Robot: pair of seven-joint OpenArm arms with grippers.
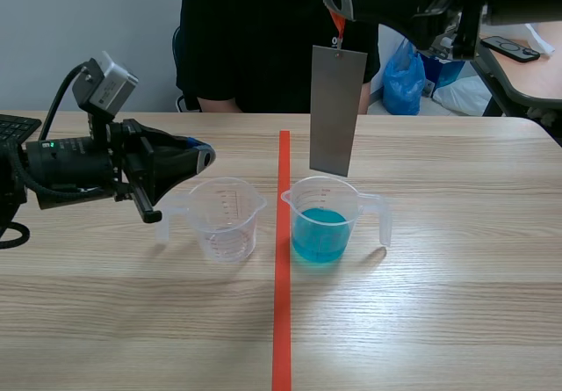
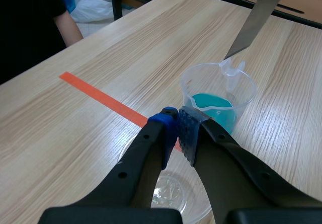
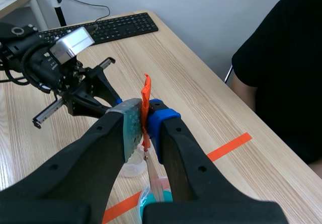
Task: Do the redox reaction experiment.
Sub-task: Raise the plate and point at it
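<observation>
Plate [image 1: 336, 110] of grey metal hangs upright in the scene view from an orange strap [image 1: 337, 29]. The right gripper [image 1: 342, 0], high over the far side, is closed on that strap. The plate's lower edge sits just above the rim of the blue jug [image 1: 327, 220], clear of the liquid. Across the tape [image 1: 283, 303] stands the empty jug [image 1: 226, 220], near the blue one but apart. The left gripper [image 1: 200, 155] hovers above the empty jug with its fingers together and nothing between them. A person [image 1: 263, 31] in black sits beyond the table [image 1: 457, 303].

In the left wrist view, the left gripper [image 2: 180, 126] has its pads pressed to each other and grips nothing. The empty jug [image 2: 173, 196] lies under it. The blue jug [image 2: 221, 100] stands ahead, past the tape [image 2: 100, 98], and the plate [image 2: 259, 17] slants down to a corner just over its handle.

In the right wrist view, the right gripper [image 3: 146, 121] pinches the strap [image 3: 146, 90] between its pads. The plate [image 3: 152, 176] hangs edge-on beneath the fingers, over the blue jug [image 3: 148, 200]. Ahead is the left arm [image 3: 65, 78], with a keyboard [image 3: 100, 27] behind it. The person [image 3: 287, 83] sits to one side.
</observation>
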